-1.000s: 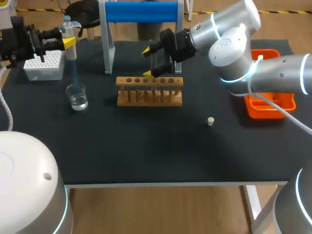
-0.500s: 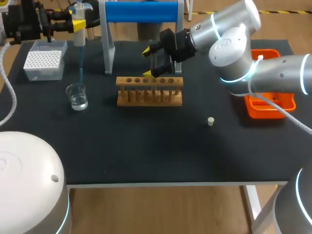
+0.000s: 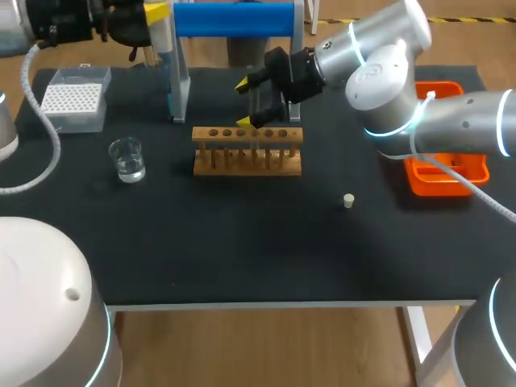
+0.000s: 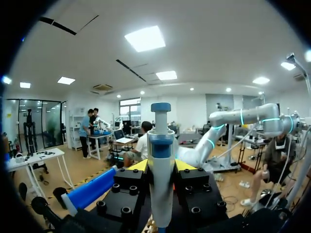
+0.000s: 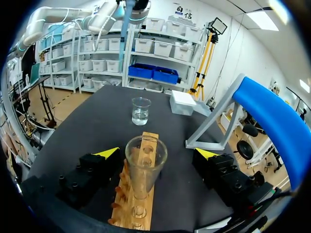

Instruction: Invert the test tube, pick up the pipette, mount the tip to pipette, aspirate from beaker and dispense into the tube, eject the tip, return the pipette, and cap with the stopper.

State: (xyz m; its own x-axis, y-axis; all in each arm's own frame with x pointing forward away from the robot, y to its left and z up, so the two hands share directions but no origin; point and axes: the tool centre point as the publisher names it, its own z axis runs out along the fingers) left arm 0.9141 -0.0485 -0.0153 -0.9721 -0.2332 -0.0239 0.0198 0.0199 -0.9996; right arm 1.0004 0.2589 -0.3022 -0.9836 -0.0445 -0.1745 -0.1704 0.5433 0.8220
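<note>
1. Black matte table [image 3: 242,250] carries all the kit along its far half, where we judge both arms can reach it. The blue roll on a grey frame [image 3: 234,19] stands at the back.
2. Our right gripper [image 3: 243,102] straddles the clear glass test tube [image 5: 145,170], which stands mouth-up in the light wooden rack [image 3: 247,161]. Its fingers are spread, one on each side, and neither touches the glass. We judge it is there to steady the tube for dispensing.
3. Our left gripper [image 4: 160,166] is clamped on the white-and-blue pipette [image 4: 160,194], held upright with the plunger on top, high over the table's far left beside the blue roll. A slender blue tip [image 5: 123,36] hangs from it. Holding it upright probably keeps any liquid in that tip, though we cannot tell whether it is loaded.
4. The orange plastic tray [image 3: 427,185] sits at the right edge, partly under our right arm, and may be meant for the spent tip.
5. The white tip box [image 3: 74,101] and the small glass beaker of water [image 3: 127,159] sit on the left, the pipette arm's side.
6. The small pale stopper [image 3: 348,201] lies alone in front of the rack and to its right, well apart from the tube, handy for capping last.
7. We can read no label or writing on any of these.
</note>
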